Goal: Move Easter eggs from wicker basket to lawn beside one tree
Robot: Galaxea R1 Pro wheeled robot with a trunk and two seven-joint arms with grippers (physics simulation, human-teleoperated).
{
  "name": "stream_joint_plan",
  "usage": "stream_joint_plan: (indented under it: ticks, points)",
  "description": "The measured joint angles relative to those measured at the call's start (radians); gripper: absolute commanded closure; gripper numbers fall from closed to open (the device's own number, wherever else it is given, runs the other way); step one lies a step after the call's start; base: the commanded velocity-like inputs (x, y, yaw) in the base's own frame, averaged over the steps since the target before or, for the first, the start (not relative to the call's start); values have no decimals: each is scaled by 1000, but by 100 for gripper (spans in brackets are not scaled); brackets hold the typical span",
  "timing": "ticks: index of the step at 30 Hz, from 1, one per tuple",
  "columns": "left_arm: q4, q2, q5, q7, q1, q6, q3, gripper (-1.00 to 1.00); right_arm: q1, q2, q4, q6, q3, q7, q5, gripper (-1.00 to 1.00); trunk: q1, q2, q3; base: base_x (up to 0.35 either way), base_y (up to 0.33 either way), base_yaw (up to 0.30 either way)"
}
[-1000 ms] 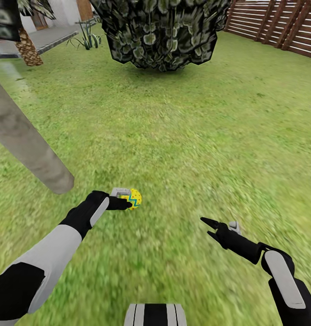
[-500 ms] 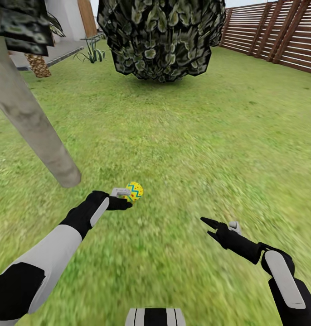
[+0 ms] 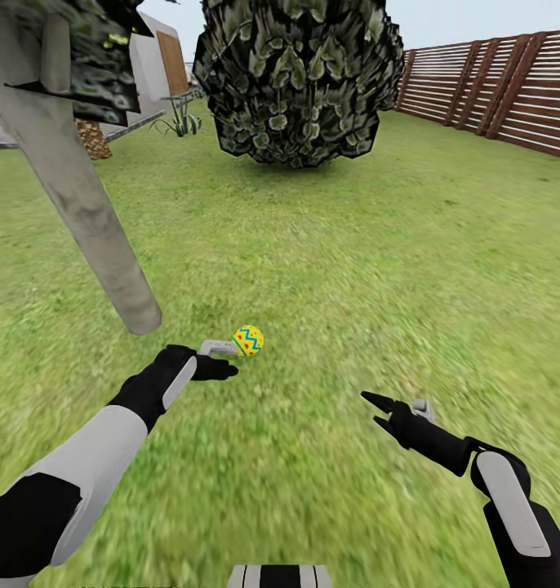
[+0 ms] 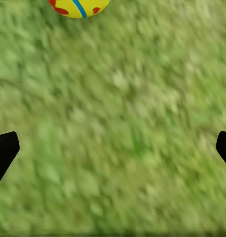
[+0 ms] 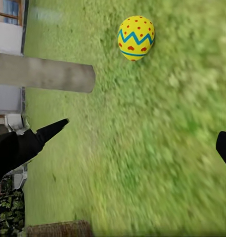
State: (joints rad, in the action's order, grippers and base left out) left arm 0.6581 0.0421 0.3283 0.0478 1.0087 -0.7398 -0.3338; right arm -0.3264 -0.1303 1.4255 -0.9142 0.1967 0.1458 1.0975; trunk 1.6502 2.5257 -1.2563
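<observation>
Lawn [image 3: 378, 269] seen underfoot; pale grey trunk [image 3: 92, 220] rooted near egg. Egg [image 3: 248, 340] laid on grass just beside trunk base, judged placed for task. Left gripper [image 3: 223, 359] spread apart, empty, beside egg. Right gripper [image 3: 378, 411] parted, empty.

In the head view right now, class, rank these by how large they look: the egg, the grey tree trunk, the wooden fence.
1. Grey tree trunk and wooden fence: similar; the trunk's nearness inflates it, so unranked.
2. Egg, clearly smallest.
</observation>
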Motion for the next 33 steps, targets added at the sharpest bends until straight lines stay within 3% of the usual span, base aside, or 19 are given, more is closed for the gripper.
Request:
stream_joint_plan:
  ticks: [14, 33]
  points:
    - [-1, 0, -2, 2, 0, -3, 0, -100, 0, 1, -2, 0, 0, 0, -1, -100, -6, -3, 64, -13, 0, 218]
    - [-4, -2, -6, 1, 0, -18, 0, -100, 0, 1, -2, 0, 0, 0, -1, -100, -15, -8, 139, 0, 0, 17]
